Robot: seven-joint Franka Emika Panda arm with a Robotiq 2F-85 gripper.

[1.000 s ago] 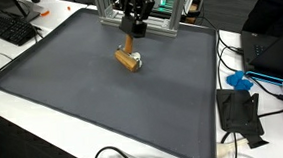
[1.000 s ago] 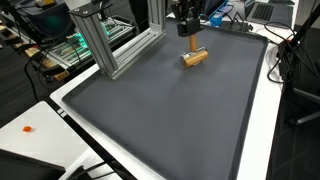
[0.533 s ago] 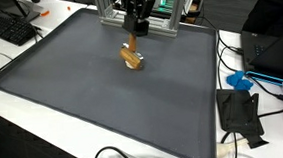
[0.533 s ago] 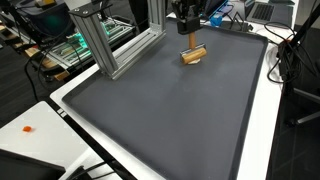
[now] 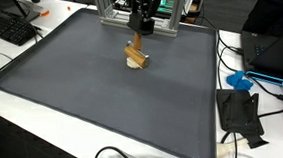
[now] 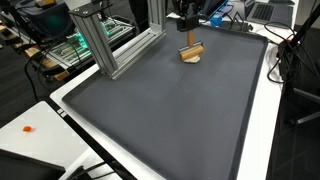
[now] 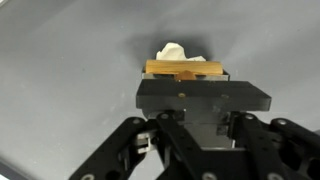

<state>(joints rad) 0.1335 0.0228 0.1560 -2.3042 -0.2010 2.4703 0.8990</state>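
My gripper (image 5: 138,27) hangs over the far part of a dark grey mat (image 5: 93,102), in front of an aluminium frame. It is shut on the upright handle of a wooden tool (image 5: 134,54) with a cylindrical head, with a separate white lump under it. The head rests on the lump on the mat. Both exterior views show this; the gripper (image 6: 187,24) and tool (image 6: 191,52) sit near the mat's (image 6: 170,110) far edge. In the wrist view the wooden head (image 7: 185,68) lies crosswise just past the gripper (image 7: 188,80), with the white lump (image 7: 173,51) beyond it.
An aluminium frame (image 6: 100,40) stands at the mat's far side. A keyboard (image 5: 8,28) lies off one corner. A blue object (image 5: 240,80), a black device (image 5: 239,112) and cables lie on the white table beside the mat. A small orange item (image 6: 27,128) sits near the table's front.
The gripper has moved a little sideways along the frame. The wooden tool has moved with it and its head is now on the white lump.
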